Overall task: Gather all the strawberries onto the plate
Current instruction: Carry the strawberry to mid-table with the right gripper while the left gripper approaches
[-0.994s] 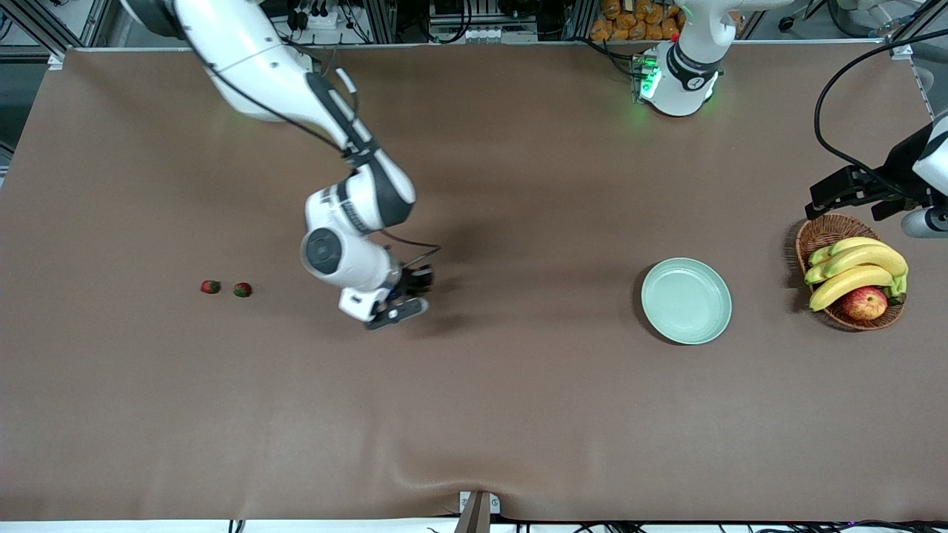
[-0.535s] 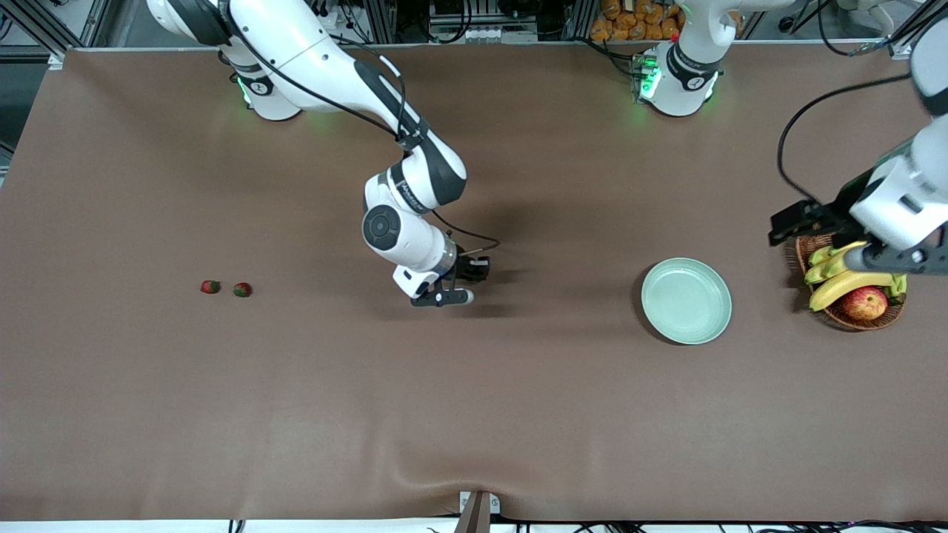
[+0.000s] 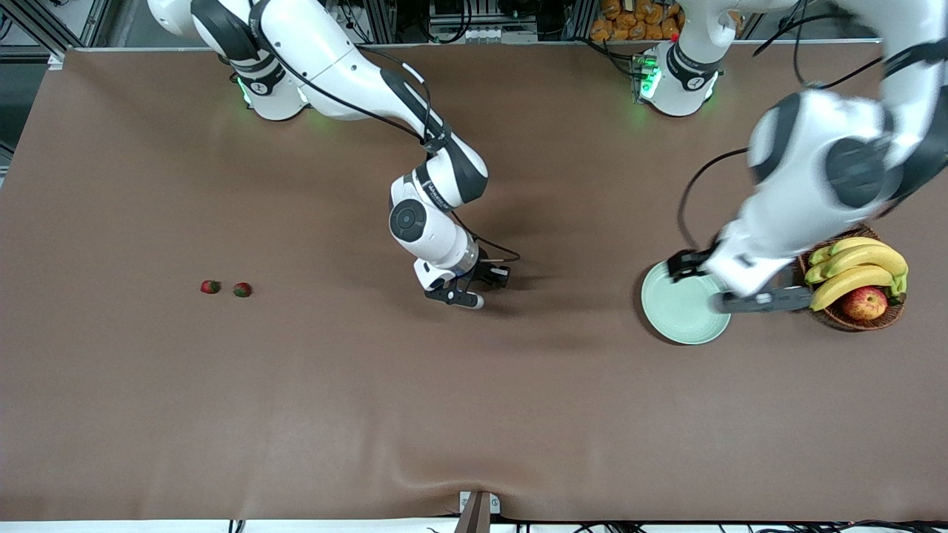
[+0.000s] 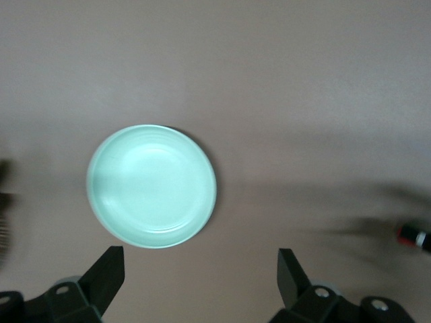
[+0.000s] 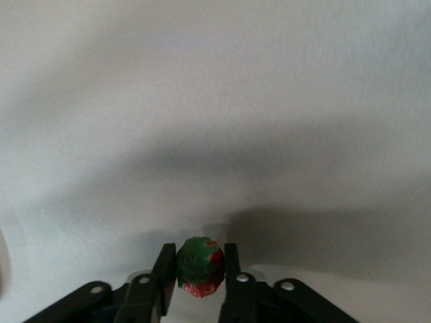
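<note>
The right arm reaches from its base out over the middle of the brown desk (image 3: 474, 414), and its right pincer (image 5: 200, 269) hangs low over the bare cloth there with a strawberry (image 5: 199, 266) pinched between its two fingers, the green leafy top showing and a little red underneath. From the front that berry is hidden under the pincer itself, so only the right wrist view lets me see it. Two more strawberries lie side by side toward the right arm's end of the desk, one (image 3: 210, 286) closer to the edge and the other (image 3: 242, 289) just beside it, both well apart from the arm. The pale green plate (image 3: 678, 311) sits toward the left arm's end with nothing on it. The left arm is swung out over that end, and its left pincer (image 4: 202, 272) is up in the air above the plate's rim with its fingers spread wide and nothing between them. Just beside the plate, closer still to the left arm's end, stands a wicker basket (image 3: 822, 233) holding bananas (image 3: 859, 268) and an apple (image 3: 864, 303).
</note>
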You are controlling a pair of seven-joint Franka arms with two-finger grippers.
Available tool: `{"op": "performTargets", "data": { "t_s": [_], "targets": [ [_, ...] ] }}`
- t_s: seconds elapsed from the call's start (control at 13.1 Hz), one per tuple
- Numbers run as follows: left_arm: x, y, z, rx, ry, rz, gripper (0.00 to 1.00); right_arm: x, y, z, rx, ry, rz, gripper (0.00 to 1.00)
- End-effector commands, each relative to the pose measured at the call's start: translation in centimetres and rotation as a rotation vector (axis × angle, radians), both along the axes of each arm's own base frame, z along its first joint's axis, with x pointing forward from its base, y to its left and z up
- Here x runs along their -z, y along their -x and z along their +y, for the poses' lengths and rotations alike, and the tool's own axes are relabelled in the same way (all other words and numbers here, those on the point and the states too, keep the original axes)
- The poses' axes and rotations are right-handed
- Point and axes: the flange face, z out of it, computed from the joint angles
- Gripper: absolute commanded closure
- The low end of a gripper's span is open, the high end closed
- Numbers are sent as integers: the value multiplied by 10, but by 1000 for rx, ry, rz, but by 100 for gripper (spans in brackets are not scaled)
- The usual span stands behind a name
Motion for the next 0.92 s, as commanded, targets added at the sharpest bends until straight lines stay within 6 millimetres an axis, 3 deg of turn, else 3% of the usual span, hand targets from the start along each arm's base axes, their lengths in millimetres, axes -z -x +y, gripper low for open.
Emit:
{"op": "performTargets", "data": {
  "t_s": [0.0,0.08,0.23,0.38,0.46,0.61,0.69,0.84],
  "targets": [
    [36,-6,-40,-59,2,-30,0,-5,-2,12,79,-21,19,19],
    [47,-2,-62,-55,13,-38,0,-8,-6,8,71,-19,8,7],
    [61,7,-104,-64,22,-39,0,-17,-23,-9,89,-21,-4,0],
    [82,9,-113,-69,13,-11,0,-22,-49,-51,119,-2,26,0],
    [94,13,-127,-49,10,2,0,-31,-58,-70,91,16,47,0],
    [107,24,-175,18,16,3,0,-45,-84,-137,-2,90,77,0],
    [124,30,-193,58,8,19,0,-57,-96,-177,-63,132,78,0],
    [151,31,-208,83,9,30,0,-77,-109,-251,-142,172,106,0]
  ]
}}
